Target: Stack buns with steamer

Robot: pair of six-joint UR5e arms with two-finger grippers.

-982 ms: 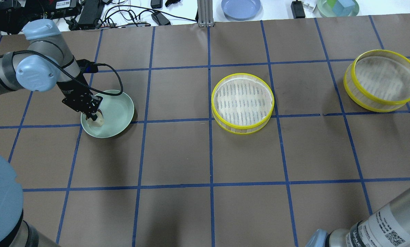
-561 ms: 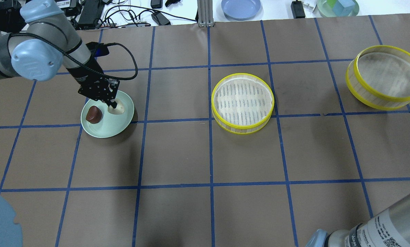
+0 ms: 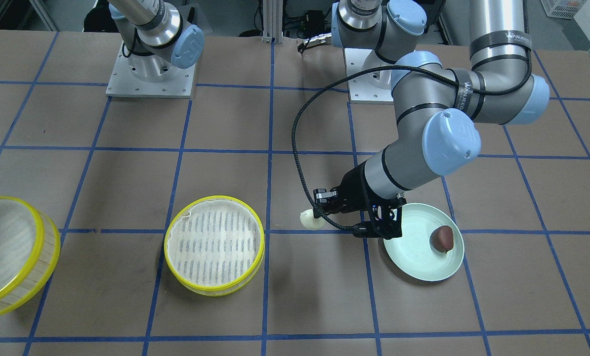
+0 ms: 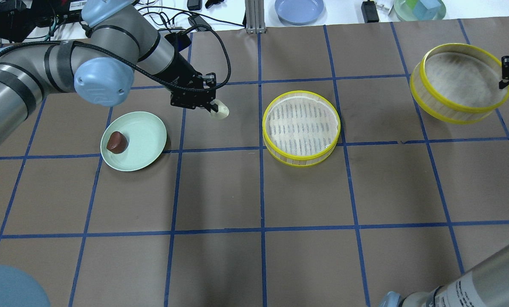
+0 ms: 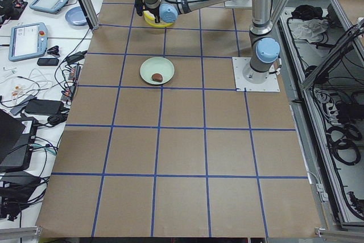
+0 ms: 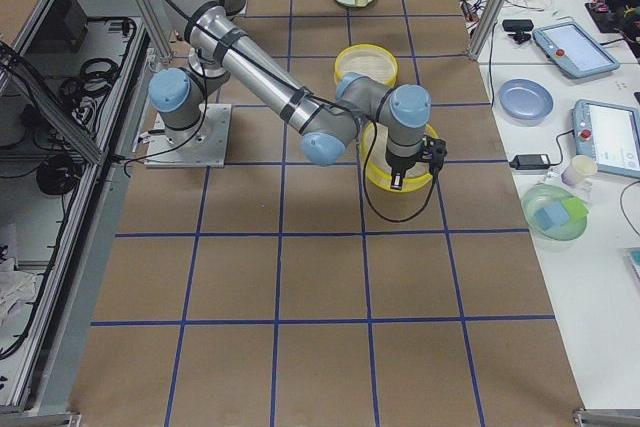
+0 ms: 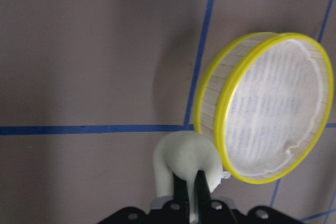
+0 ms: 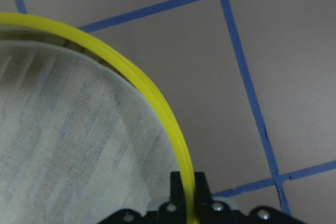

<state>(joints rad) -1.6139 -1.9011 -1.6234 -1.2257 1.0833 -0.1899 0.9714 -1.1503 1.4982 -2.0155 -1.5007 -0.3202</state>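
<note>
My left gripper (image 4: pixel 213 109) is shut on the cream-white bun (image 4: pixel 220 111) and holds it above the table, between the pale green plate (image 4: pixel 146 128) and the middle steamer tray (image 4: pixel 301 128). The bun also shows in the left wrist view (image 7: pixel 186 162) and the front view (image 3: pixel 312 219). The dark reddish-brown bun (image 4: pixel 116 142) lies on the plate. My right gripper (image 4: pixel 507 77) is shut on the rim of a second yellow-rimmed steamer tray (image 4: pixel 459 87) and holds it tilted above the table at the far right; the rim shows in the right wrist view (image 8: pixel 157 108).
A blue plate (image 4: pixel 299 9) and a green dish with blocks (image 4: pixel 420 9) sit beyond the table's far edge, with cables and adapters (image 4: pixel 160 19) at the far left. Blue tape lines grid the brown table.
My left gripper has lifted the cream-white bun off the plate and carried it right, toward the middle steamer tray. The right gripper has raised its steamer tray and shifted it slightly left.
</note>
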